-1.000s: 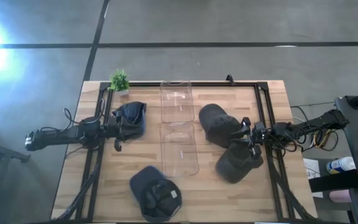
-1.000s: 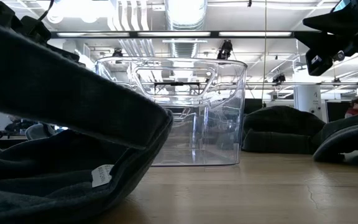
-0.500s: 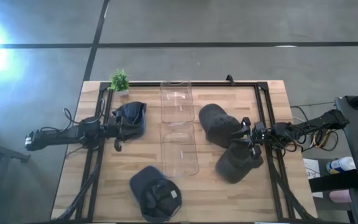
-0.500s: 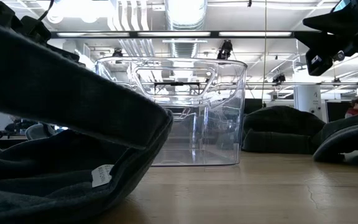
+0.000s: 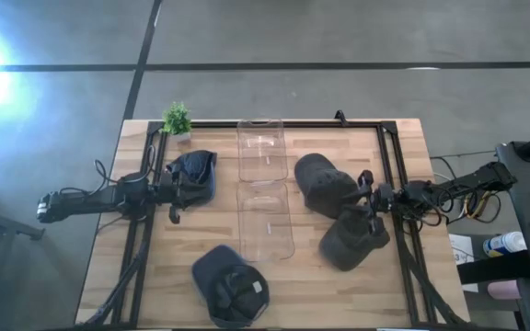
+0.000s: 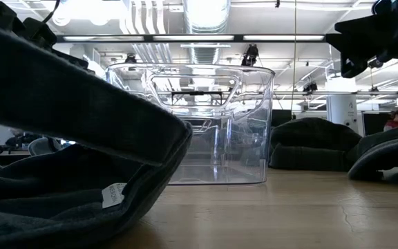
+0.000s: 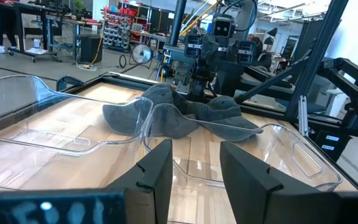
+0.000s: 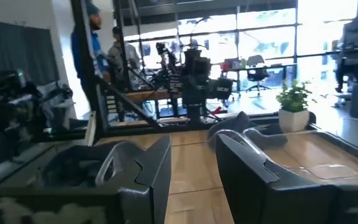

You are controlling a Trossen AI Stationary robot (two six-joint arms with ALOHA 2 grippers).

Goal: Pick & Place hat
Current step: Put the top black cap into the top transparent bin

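Here the right gripper (image 5: 364, 195) is held with its fingers parted and nothing between them, poised over the right side of the table (image 5: 136, 276), just where two dark hats meet: a rounded one (image 5: 323, 185) toward the bins and a second one (image 5: 351, 239) nearer the front edge. Either hat is judged to be light, soft and floppy, so it would be expected to sag and fold when lifted; a pinch on the thicker brim or a gathered fold of the crown would probably be held better than the smooth dome (slipping is the likelier fault, not breakage). Between the arms two clear plastic bins (image 5: 264, 213) are set end to end, their thin walls standing in the path of any low carry toward the middle. Farther off, a dark cap (image 5: 230, 284) lies at the front edge, and a blue cap (image 5: 194, 175) lies by the left gripper (image 5: 186, 188), which waits at the left side with its fingers apart and empty. A small green plant (image 5: 177, 119) stands at the far left corner, well clear of the work.
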